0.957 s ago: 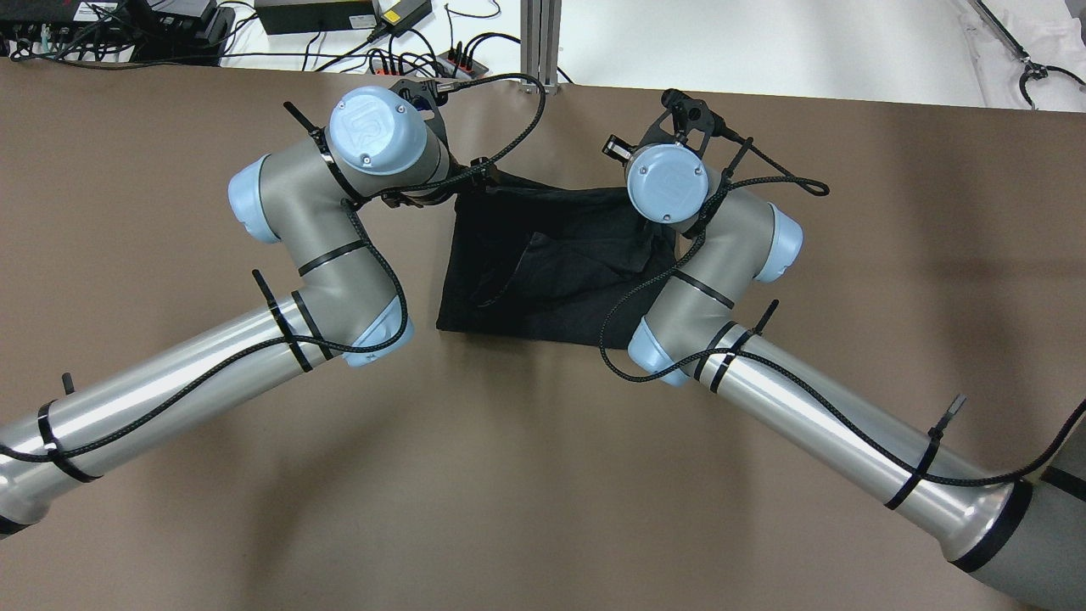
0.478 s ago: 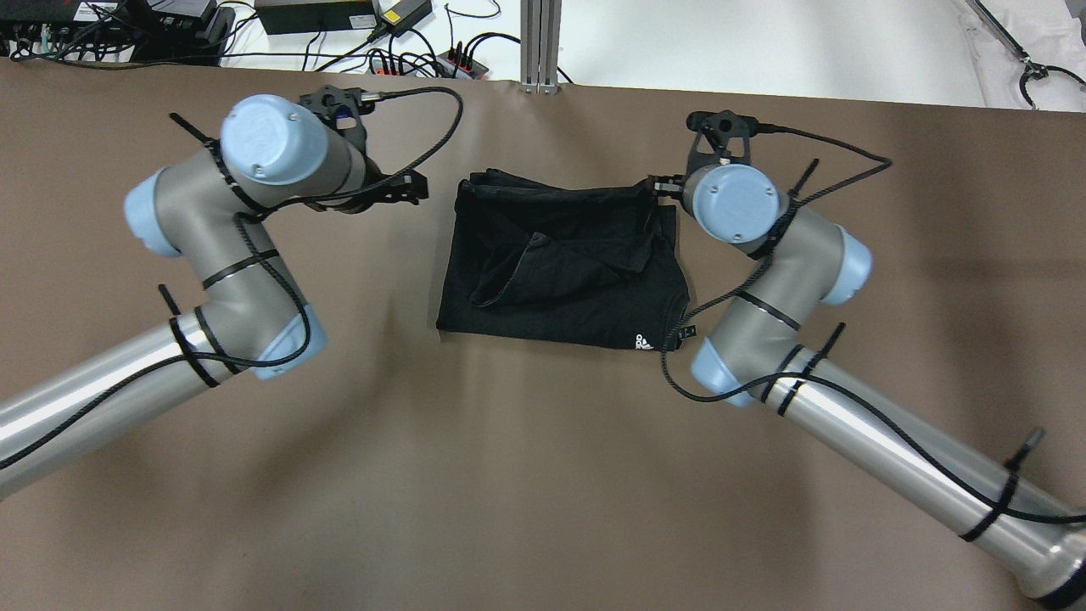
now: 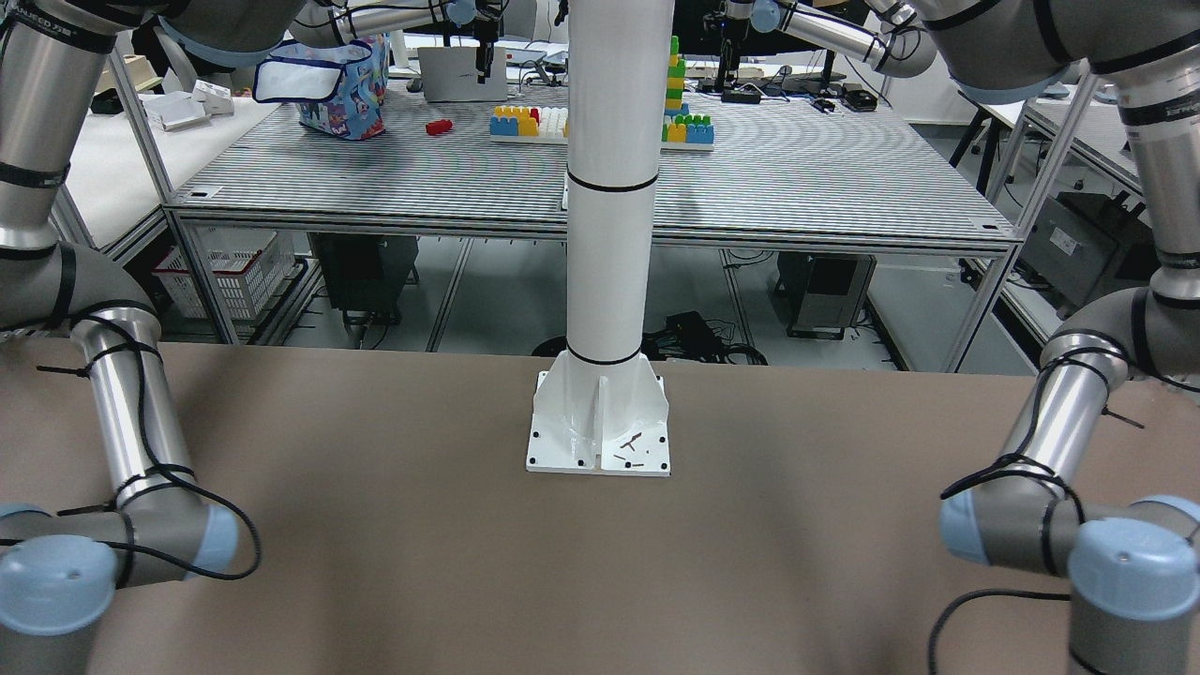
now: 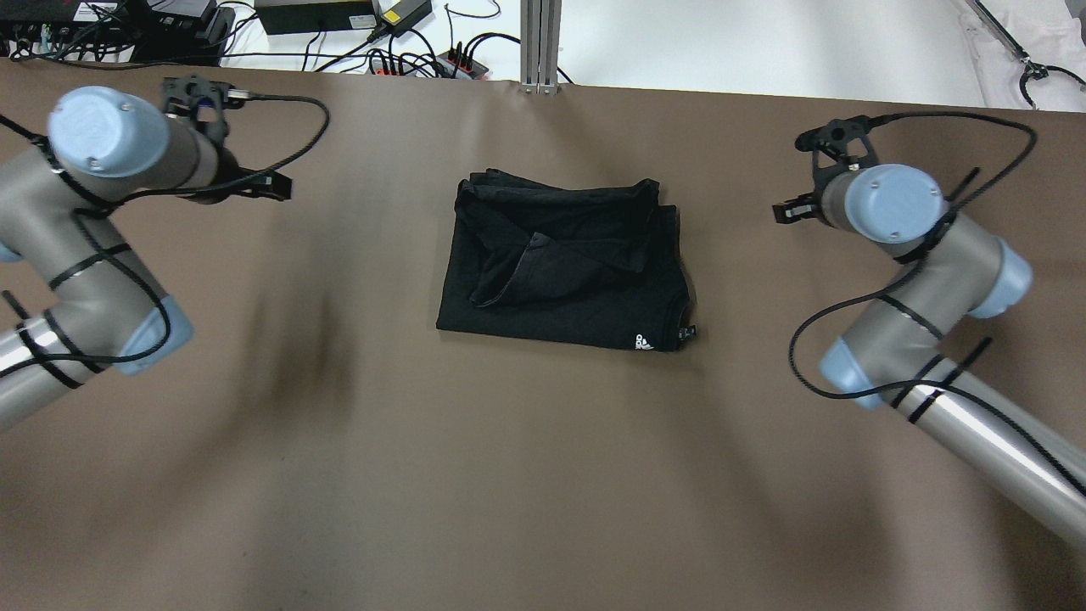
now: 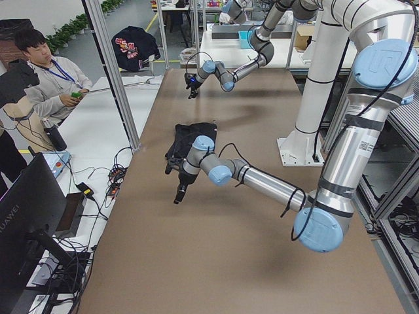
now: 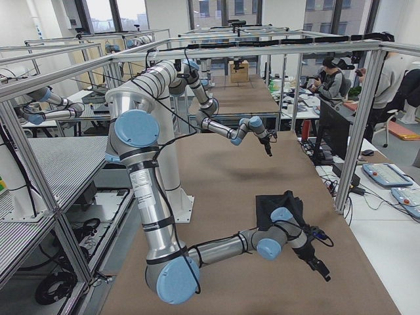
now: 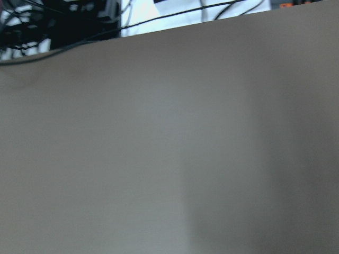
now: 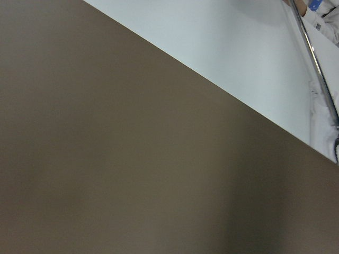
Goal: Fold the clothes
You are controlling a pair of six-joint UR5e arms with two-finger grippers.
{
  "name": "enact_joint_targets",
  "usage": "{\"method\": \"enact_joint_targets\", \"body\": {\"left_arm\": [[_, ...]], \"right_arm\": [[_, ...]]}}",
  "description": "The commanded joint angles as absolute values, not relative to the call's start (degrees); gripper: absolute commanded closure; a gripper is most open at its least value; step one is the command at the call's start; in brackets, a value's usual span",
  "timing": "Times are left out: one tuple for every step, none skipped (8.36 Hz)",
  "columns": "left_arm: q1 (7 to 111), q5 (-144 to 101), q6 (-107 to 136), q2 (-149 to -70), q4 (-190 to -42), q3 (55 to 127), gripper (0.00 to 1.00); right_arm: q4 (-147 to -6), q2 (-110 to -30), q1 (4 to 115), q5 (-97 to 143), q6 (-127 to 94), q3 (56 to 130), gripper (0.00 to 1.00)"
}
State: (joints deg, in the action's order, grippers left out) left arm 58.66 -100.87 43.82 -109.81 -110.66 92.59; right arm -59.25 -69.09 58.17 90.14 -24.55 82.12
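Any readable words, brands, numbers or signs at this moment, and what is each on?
"HUAWEI": on the back of the black monitor, left side view.
"UR": on the big blue joint cap of the near arm, same view.
White logo on the black cloth: lettering too small to read.
Red print on the hanging dark garment: blurred, unreadable.

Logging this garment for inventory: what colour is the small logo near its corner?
White logo on the black clothes; the overhead view shows it best.
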Motion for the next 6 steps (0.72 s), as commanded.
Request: {"method": "enact_joint_targets", "body": {"left_arm": [[71.1,-100.8,22.5,-99.9,-109.2,96.0,0.0],[75.1,-100.7,16.3,-97.3,-109.2,96.0,0.0],[78.6,-100.6,13.1,-94.9,-109.3,96.3,0.0],[81.4,-100.5,11.4,-92.1,-109.5,97.5,0.0],[82.3,-100.0,9.2,-87.7,-110.7,99.3,0.0],[84.2,-98.5,8.3,-84.6,-112.6,99.6,0.0]], "right_arm": [[-59.2,-77.6,72.4,95.5,-2.3,84.9,0.06],[-59.3,-79.8,77.2,95.5,3.5,85.7,0.06],[-61.3,-82.2,80.5,95.7,6.7,88.2,0.06],[-62.0,-85.6,82.7,95.2,8.1,91.1,0.06],[-61.3,-89.3,84.2,94.0,9.2,91.8,0.06],[-59.9,-93.0,85.5,92.0,10.9,91.9,0.06]]}}
